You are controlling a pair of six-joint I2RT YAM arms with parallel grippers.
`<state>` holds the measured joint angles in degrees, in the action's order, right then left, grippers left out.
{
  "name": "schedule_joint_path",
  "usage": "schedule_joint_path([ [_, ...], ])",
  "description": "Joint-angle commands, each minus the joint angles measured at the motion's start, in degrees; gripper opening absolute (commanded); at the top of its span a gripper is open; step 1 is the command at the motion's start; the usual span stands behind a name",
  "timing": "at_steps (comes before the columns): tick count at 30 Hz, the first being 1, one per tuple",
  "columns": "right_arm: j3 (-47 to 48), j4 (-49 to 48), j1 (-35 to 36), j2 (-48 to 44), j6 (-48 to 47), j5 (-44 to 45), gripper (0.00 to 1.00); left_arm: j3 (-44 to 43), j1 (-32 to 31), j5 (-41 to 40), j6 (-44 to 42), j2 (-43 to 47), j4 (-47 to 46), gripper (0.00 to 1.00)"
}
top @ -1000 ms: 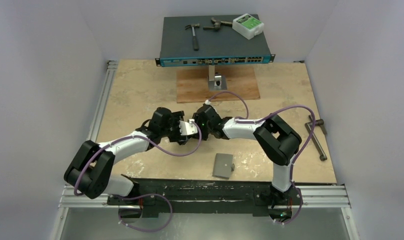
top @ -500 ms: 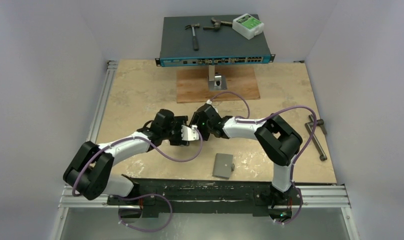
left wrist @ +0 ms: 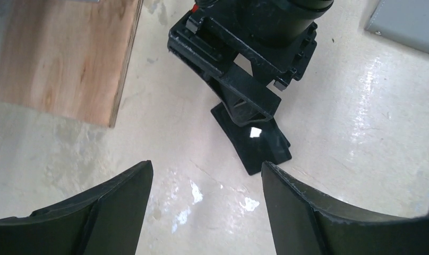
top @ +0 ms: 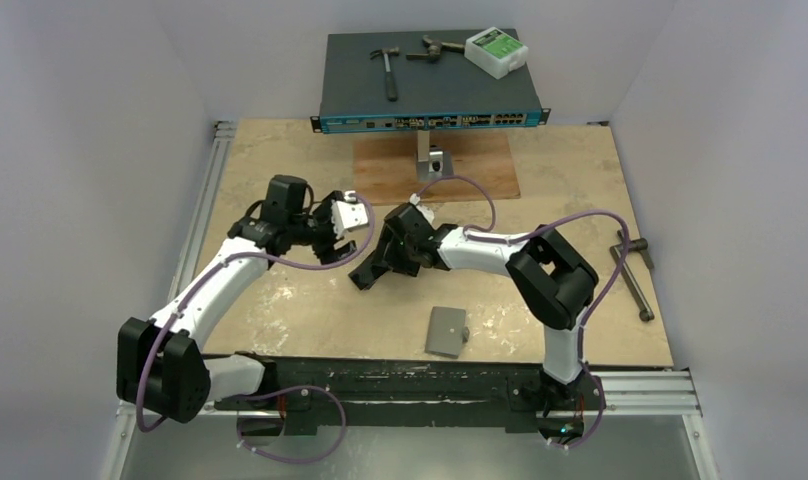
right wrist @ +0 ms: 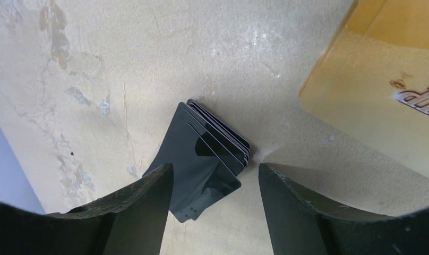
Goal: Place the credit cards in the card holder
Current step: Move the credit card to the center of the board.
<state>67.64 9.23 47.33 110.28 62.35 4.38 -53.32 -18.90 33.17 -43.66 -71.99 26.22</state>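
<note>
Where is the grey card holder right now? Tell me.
Top view: the card holder lies flat near the table's front edge, just left of the right arm's base, nearer than the black credit cards.

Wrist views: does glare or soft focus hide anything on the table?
Left wrist: one small white glint on the black credit cards, broad sheen on the table, nothing hidden. Right wrist: black credit cards sharp, orange-yellow card slightly soft and glossy at the frame corner.

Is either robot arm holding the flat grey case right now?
No, the grey card holder lies by itself on the table, untouched, near the front edge.
</note>
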Motion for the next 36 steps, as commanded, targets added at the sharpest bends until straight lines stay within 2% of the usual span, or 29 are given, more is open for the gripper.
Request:
schedule_joint_path([
  [1,-0.5,11.84,1.34,7.0,-2.89,6.55,0.62,-3.45,3.72,3.46,3.42,0.24,7.71,0.75],
  [7,0.58,15.32,2.15,9.78,-2.94,9.08,0.61,-3.65,6.68,2.69,5.03,0.6,7.71,0.75],
  [18,-1.05,20.92,2.15,10.5,-2.84,13.48,0.47,-1.92,8.76,3.04,5.88,4.84,6.08,0.75],
  [24,-4.77,19.76,2.15,7.43,-2.38,13.09,0.42,-1.29,9.4,3.04,7.05,5.53,4.7,0.75],
  [36,-9.38,15.67,1.98,2.57,-0.62,11.92,0.41,-1.49,9.67,2.66,7.72,4.59,4.81,0.75],
])
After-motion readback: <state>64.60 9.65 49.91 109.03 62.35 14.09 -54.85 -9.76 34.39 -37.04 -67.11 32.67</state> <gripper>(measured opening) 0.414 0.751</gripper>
